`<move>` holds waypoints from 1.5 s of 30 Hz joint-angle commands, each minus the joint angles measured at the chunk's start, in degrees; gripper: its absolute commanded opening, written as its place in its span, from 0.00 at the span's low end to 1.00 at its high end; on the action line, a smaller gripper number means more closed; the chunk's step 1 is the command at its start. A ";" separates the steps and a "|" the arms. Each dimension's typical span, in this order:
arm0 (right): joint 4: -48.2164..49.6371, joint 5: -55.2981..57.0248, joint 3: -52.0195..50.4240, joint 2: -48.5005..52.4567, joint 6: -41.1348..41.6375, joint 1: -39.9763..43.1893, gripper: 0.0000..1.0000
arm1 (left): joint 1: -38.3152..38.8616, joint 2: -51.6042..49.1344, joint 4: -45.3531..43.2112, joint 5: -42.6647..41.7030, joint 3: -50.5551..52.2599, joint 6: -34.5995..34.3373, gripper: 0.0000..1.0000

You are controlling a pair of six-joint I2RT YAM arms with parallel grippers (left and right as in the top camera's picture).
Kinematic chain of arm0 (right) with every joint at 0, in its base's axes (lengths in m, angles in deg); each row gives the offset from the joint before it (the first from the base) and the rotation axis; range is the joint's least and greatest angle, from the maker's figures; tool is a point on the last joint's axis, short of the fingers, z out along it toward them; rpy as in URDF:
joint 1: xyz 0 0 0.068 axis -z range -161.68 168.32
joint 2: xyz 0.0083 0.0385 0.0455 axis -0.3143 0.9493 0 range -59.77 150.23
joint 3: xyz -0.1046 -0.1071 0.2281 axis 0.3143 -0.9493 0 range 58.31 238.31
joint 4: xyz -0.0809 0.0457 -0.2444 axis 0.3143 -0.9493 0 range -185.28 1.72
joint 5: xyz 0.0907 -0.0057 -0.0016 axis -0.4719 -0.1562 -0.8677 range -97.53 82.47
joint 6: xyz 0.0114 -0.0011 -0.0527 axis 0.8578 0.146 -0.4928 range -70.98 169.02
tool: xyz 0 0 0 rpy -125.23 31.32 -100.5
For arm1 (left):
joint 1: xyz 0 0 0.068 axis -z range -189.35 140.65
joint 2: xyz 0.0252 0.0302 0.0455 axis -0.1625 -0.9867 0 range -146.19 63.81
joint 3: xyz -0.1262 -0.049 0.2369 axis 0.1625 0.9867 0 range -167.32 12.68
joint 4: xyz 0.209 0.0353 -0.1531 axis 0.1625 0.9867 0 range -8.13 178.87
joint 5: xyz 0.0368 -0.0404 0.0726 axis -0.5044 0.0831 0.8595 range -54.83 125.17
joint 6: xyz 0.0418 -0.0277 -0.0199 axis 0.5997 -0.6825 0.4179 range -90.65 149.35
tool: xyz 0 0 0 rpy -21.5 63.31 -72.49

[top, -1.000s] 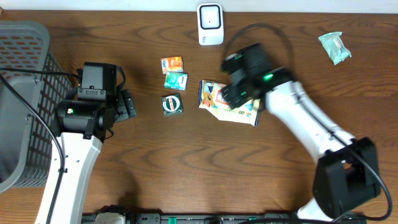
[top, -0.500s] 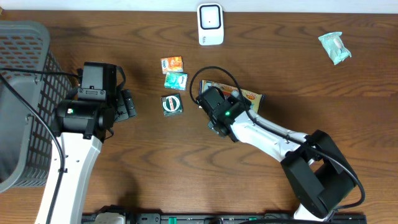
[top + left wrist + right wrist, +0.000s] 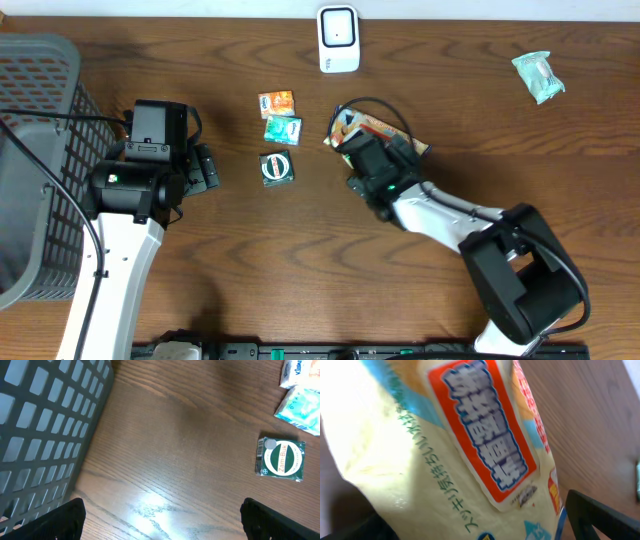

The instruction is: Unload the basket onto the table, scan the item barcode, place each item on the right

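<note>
A yellow snack bag [image 3: 378,127] with an orange label lies just below the white barcode scanner [image 3: 338,38]. My right gripper [image 3: 366,152] is over its near end. In the right wrist view the bag [image 3: 470,450] fills the space between the wide-open jaws of that gripper [image 3: 485,527], and a strip of wood shows between the bag's edge and the right fingertip [image 3: 605,517]. My left gripper [image 3: 206,168] hangs open over bare wood beside the basket, its fingers wide apart in the left wrist view [image 3: 162,525], holding nothing.
A grey mesh basket [image 3: 35,150] stands at the left edge. Three small packets lie in a column: orange [image 3: 277,103], teal [image 3: 283,129] and a green Zam-Buk tin [image 3: 277,168], also seen as the tin [image 3: 281,458]. A pale green packet [image 3: 538,75] lies far right.
My right arm swung left and low, then back toward the scanner. The snack bag shifted up the table with it, and the right jaws widened. The left arm has not moved.
</note>
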 commanded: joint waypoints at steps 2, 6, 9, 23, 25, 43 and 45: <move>0.39 -10.21 -1.92 0.83 -1.51 6.12 0.95 | 0.11 -0.17 0.15 0.15 -0.87 -0.31 0.98; 1.01 -15.91 -1.92 0.85 -1.49 9.92 0.89 | 0.11 -0.17 0.15 0.15 -0.87 -0.31 0.98; 1.99 -18.43 -1.92 0.85 -1.49 11.19 0.82 | 0.11 -0.17 0.17 0.15 -0.87 -0.31 0.98; -5.38 -42.56 4.85 -1.51 21.14 12.09 0.01 | 0.11 -0.17 0.17 0.15 -0.87 -0.28 0.98; -7.56 -53.99 7.13 -2.91 24.59 13.11 0.01 | 0.11 -0.17 0.15 0.15 -0.87 -0.31 0.98; -7.67 -100.39 10.58 -4.74 55.08 22.21 0.01 | 0.11 -0.17 0.15 0.15 -0.87 -0.31 0.98; -7.69 -95.03 10.58 -4.74 47.39 22.23 0.04 | 0.11 -0.17 0.15 0.15 -0.87 -0.31 0.98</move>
